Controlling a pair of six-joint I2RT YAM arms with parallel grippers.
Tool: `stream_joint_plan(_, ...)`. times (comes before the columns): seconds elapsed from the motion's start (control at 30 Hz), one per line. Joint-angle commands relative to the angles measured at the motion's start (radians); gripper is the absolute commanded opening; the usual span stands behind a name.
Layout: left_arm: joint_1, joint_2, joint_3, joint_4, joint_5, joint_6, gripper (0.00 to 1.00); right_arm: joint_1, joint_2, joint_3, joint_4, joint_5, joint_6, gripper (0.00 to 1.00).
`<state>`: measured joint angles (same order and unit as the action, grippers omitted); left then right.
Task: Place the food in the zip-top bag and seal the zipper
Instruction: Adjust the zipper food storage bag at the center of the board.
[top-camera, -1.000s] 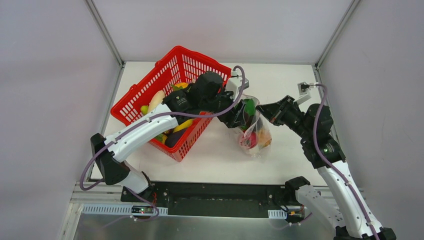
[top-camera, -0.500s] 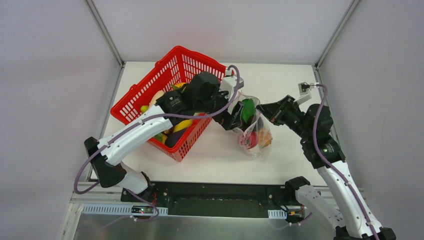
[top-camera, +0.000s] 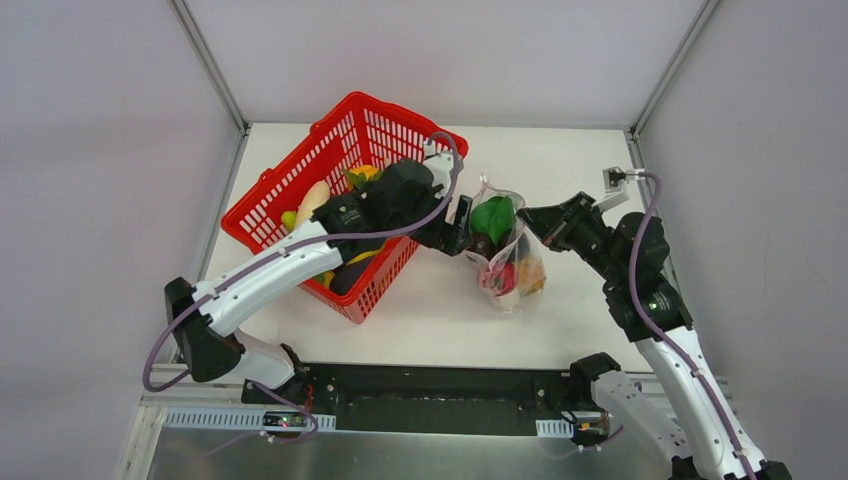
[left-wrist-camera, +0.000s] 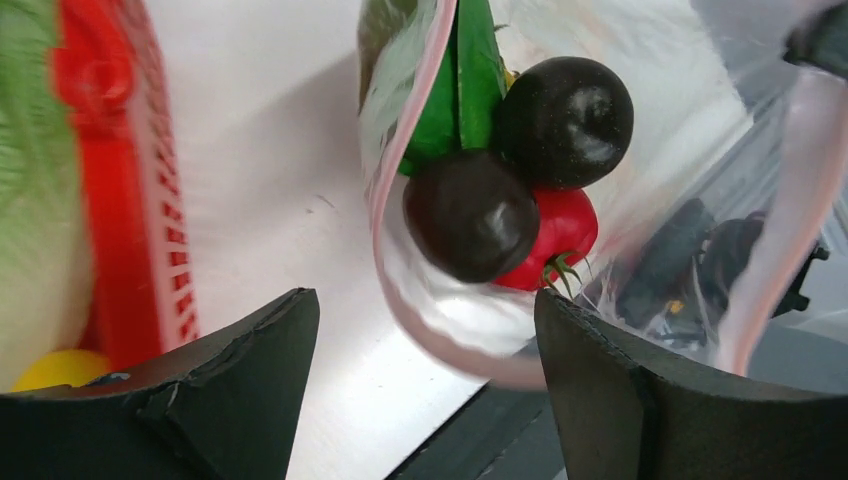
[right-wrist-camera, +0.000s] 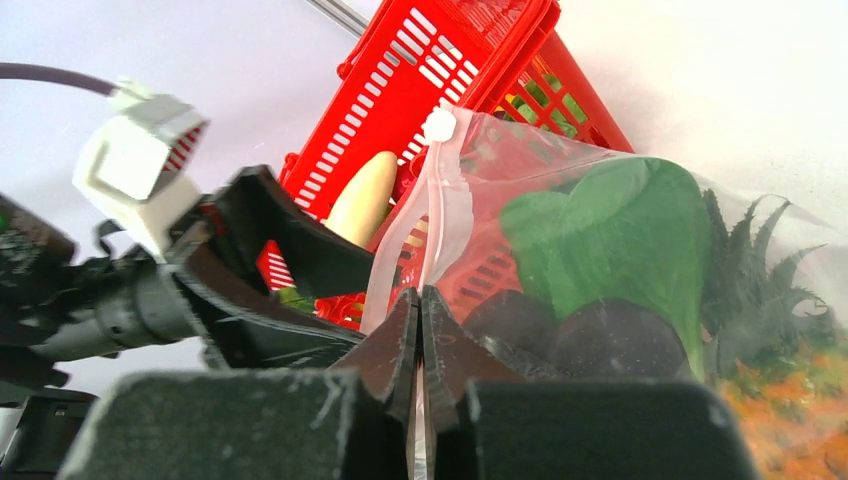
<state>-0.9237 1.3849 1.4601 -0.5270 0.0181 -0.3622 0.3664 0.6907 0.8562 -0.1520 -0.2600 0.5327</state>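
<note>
The clear zip-top bag (top-camera: 508, 262) stands on the table right of the basket, its mouth held up. It holds the green leafy vegetable (top-camera: 493, 217), two dark purple eggplants (left-wrist-camera: 470, 213), a red fruit (left-wrist-camera: 563, 225) and the orange pineapple (right-wrist-camera: 790, 400). My right gripper (top-camera: 527, 219) is shut on the pink zipper strip (right-wrist-camera: 432, 215) at the mouth's right end, below the white slider (right-wrist-camera: 438, 124). My left gripper (top-camera: 462, 230) is open and empty just left of the bag mouth; the bag's rim (left-wrist-camera: 385, 250) shows between its fingers (left-wrist-camera: 250, 360).
The red mesh basket (top-camera: 352, 100) sits left of the bag under my left arm. It holds a white radish (top-camera: 312, 200), a yellow piece (top-camera: 365, 172) and other food. The enclosure walls stand close on the left, the right and at the back.
My left gripper has drawn back to the left, out of the bag mouth. The green leafy vegetable stays in the bag. The right gripper keeps its hold.
</note>
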Motion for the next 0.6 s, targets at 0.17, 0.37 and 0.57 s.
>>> stream_joint_plan(0.17,-0.011,0.069,-0.004,0.143,0.081,-0.128,0.47,0.001,-0.046,0.005,0.061,0.031,-0.028,0.00)
stream_joint_plan(0.37,-0.010,0.096,0.074,0.105,0.080,-0.073,0.11,0.001,-0.053,0.005,0.059,0.010,-0.053,0.00)
stream_joint_plan(0.57,-0.006,0.241,0.342,-0.026,0.171,0.017,0.00,0.001,-0.163,-0.020,0.111,0.009,-0.118,0.00)
